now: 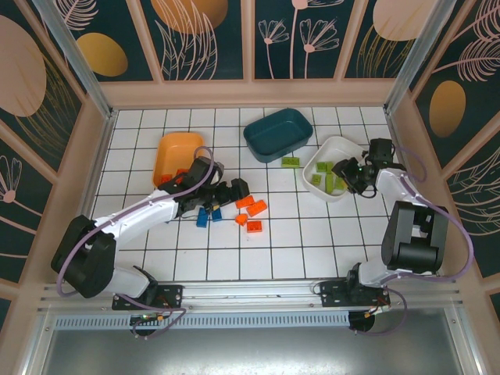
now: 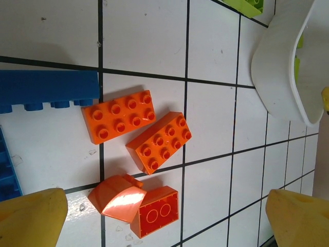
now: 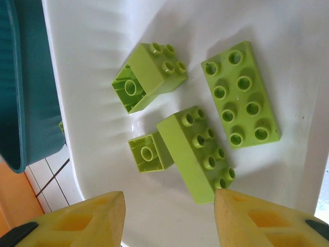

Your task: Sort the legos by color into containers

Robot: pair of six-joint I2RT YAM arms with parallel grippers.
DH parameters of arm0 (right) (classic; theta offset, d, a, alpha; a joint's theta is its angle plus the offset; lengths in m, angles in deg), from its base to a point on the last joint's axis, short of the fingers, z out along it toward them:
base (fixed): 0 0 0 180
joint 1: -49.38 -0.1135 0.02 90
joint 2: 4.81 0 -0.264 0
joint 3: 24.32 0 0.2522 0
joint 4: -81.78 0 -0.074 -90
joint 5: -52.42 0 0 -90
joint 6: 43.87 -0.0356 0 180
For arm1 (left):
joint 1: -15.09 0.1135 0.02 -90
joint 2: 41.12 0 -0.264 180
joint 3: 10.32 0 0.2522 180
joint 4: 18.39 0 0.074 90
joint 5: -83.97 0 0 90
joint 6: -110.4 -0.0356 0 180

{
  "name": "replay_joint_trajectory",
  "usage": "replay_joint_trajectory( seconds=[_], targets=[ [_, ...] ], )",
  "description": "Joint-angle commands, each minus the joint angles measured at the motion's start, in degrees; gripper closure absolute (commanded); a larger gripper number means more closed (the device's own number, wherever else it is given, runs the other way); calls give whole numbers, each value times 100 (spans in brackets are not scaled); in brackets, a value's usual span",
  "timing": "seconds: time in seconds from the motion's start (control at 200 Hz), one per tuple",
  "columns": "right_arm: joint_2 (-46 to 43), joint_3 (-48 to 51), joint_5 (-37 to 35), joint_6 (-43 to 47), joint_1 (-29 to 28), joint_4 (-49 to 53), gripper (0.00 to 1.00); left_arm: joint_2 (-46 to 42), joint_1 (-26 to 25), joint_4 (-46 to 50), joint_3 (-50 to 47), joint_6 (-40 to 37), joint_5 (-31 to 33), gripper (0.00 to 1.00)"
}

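two pincers, both with fingers apart and gripping nothing. the left pincer (image 2: 164, 221) stands wide open low over a cluster of orange legos (image 2: 159, 141) on the white tiled surface (image 2: 51, 31): two eight-stud bricks lying side by side and touching, and nearer the fingertips a curved piece against a small brick tipped on its side. blue legos (image 2: 49, 90) lie just beside the cluster, and the outer wall of the white tray (image 2: 277, 77) rises further off. the right pincer (image 3: 169, 211) hangs over the floor of the white tray, its yellow fingers (image 3: 97, 218) parted; under it lie four green legos (image 3: 241, 95), one flat with studs up, the others tipped on their sides. the teal tray (image 3: 25, 77) sits just beside the white one. from above, the orange tray (image 1: 176, 148) lies beyond the left pincer, and one green lego (image 1: 291, 162) rests on the surface between the teal and white trays.
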Motion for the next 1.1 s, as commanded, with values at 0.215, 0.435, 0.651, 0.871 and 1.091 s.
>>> replay_joint_trajectory(
  seconds=[0.215, 0.435, 0.651, 0.871, 1.091],
  targets=[
    [-355, -806, -596, 302, -1229, 633, 51, 125, -56, 765, 448, -276, 570, 1],
    [-30, -942, -551, 132, -2609, 817, 49, 287, -55, 1681, 962, -735, 1213, 2],
    [-257, -543, -634, -328, -2935, 573, 49, 975, -339, 2407, 1989, -1894, 1589, 5],
    [-1236, -6, -686, -488, -2405, 746, 49, 2125, -864, 2480, 2939, -2878, 1703, 15],
    [-2038, 566, -462, -484, -1877, 975, 49, 3245, -1301, 2519, 3790, -3329, 1719, 29]
  ],
)
